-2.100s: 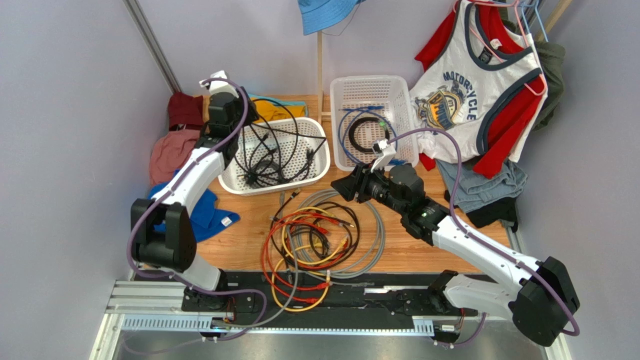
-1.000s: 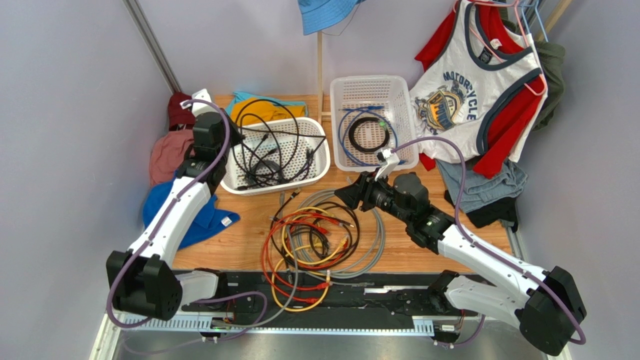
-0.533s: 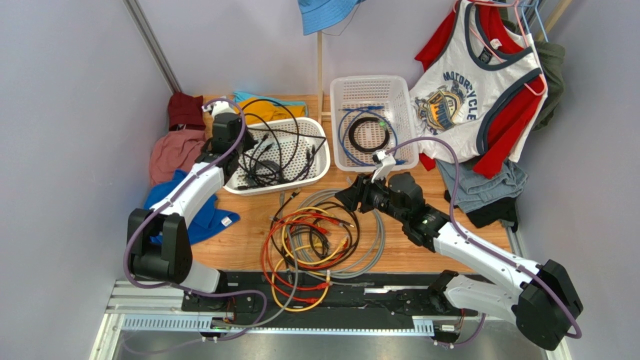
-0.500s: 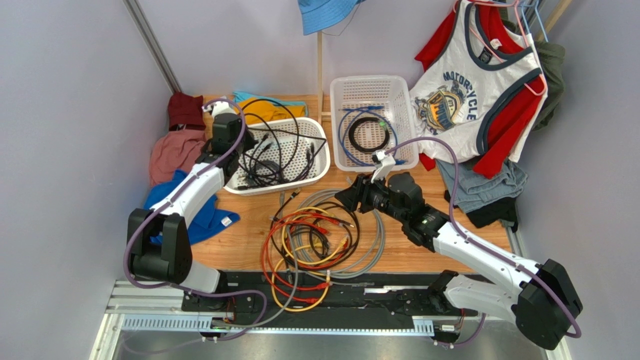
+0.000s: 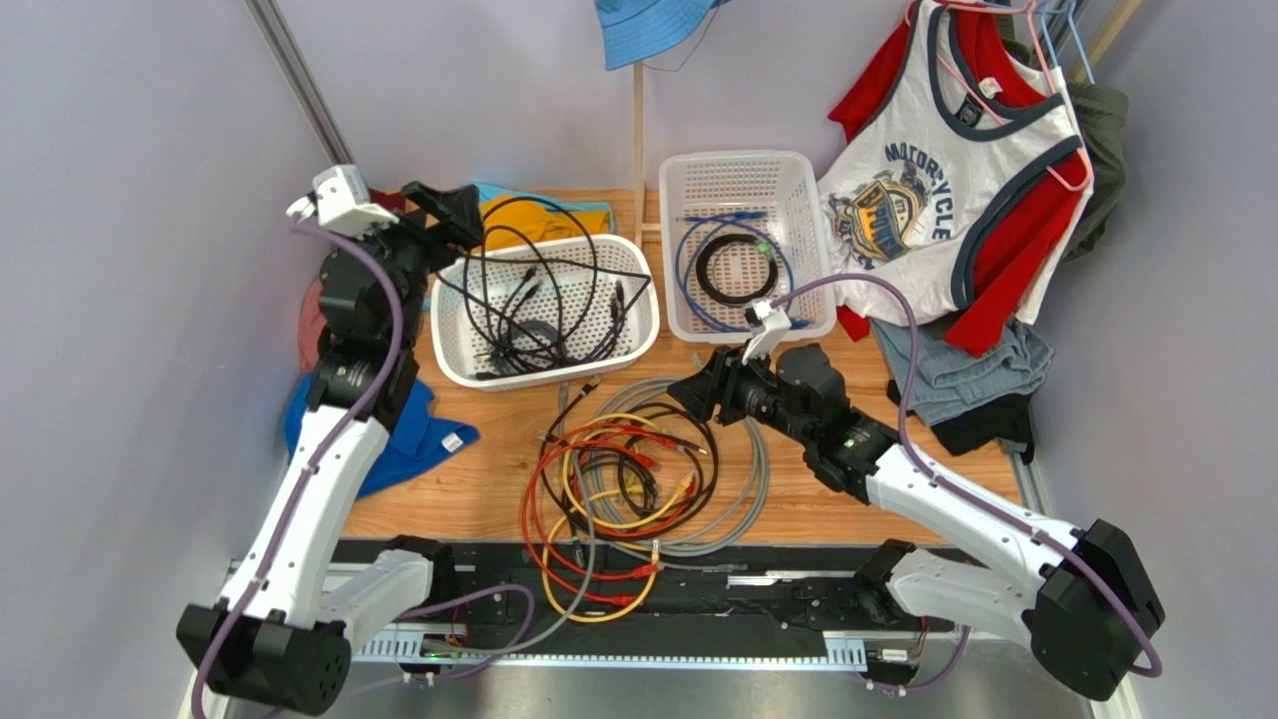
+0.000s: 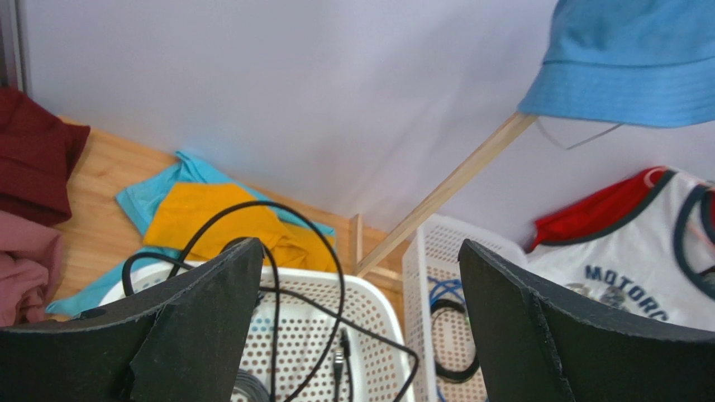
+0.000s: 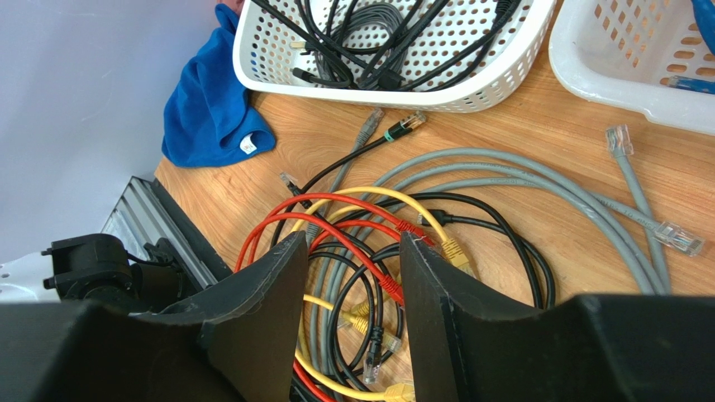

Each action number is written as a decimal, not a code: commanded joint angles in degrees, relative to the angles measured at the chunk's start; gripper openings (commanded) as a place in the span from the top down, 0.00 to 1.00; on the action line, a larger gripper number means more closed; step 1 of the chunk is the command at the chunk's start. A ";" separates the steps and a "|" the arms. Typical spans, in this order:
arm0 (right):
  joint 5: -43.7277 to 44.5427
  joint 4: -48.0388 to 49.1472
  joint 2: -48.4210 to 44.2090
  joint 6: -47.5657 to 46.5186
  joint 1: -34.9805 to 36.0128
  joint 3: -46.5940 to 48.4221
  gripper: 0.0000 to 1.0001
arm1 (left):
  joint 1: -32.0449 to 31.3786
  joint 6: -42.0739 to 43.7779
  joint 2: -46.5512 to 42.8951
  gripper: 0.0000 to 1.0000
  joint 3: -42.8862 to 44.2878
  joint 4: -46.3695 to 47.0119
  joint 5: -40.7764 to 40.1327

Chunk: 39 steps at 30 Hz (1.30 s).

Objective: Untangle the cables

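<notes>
my left pincer (image 6: 361, 251) is wide open and grips nothing, near the far left corner of the white basket (image 5: 543, 376). my right pincer (image 7: 352, 243) is half open and empty, above the cables (image 5: 630, 480), coiled by the near edge of the table (image 5: 468, 487).

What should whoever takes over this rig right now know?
Left gripper: jaws open, empty, raised near the far-left corner of the left basket.
Right gripper: jaws open, empty, hovering over the tangled pile.
Done: black cables lie in the left basket; blue and black coils in the right basket.
Left: the pile's red, yellow, orange, black and grey cables, still knotted on the table.
</notes>
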 commanded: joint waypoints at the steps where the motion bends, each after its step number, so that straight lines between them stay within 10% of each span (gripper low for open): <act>1: -0.75 2.93 -2.22 1.56 0.30 -0.29 0.52 | 0.54 -5.35 -3.08 0.06 -5.19 -2.87 -0.22; 4: -0.40 1.96 -3.80 1.47 0.30 -0.55 0.52 | 0.55 -10.09 -4.49 0.44 -7.14 -12.39 -2.93; 5: -0.31 1.70 -4.59 1.56 0.30 -0.55 0.52 | 0.55 -11.94 -4.66 0.84 -6.96 -15.93 -5.12; 6: -0.14 1.43 -5.03 1.38 0.30 -0.55 0.52 | 0.55 -13.79 -4.67 1.00 -7.74 -18.23 -8.97; 27: 2.76 -6.48 -11.28 -2.22 0.21 -0.46 0.52 | -1.12 -16.97 37.60 1.00 11.93 -18.52 -6.29; 39: 2.06 -4.64 -8.29 -1.87 0.30 -0.02 0.52 | -0.77 -10.56 20.84 0.97 8.25 -29.93 -17.35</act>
